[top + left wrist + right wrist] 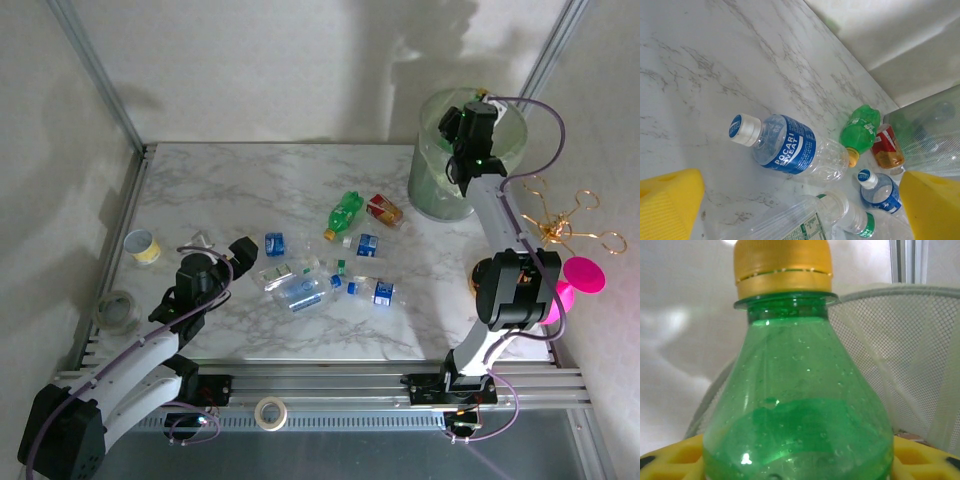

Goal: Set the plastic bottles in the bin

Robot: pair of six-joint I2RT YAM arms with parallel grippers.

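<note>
Several plastic bottles lie mid-table: a green one (345,212), a red-labelled one (384,209), blue-labelled ones (275,243) and a clear cluster (300,290). My left gripper (243,255) stands open at the cluster's left edge. In its wrist view the yellow fingers (667,205) flank a clear green-labelled bottle (800,222), beyond it a Pocari Sweat bottle (790,147) lies on the marble. My right gripper (468,115) hangs over the bin (430,195), shut on a green bottle (800,405) with a yellow cap (783,265). The bin's mesh wall (900,355) shows behind it.
A yellow-banded cup (143,246) and a grey tape roll (117,310) sit at the left edge. Another tape roll (270,412) rests on the front rail. A gold wire stand (560,220) and a pink object (580,275) are at the right, beside the right arm.
</note>
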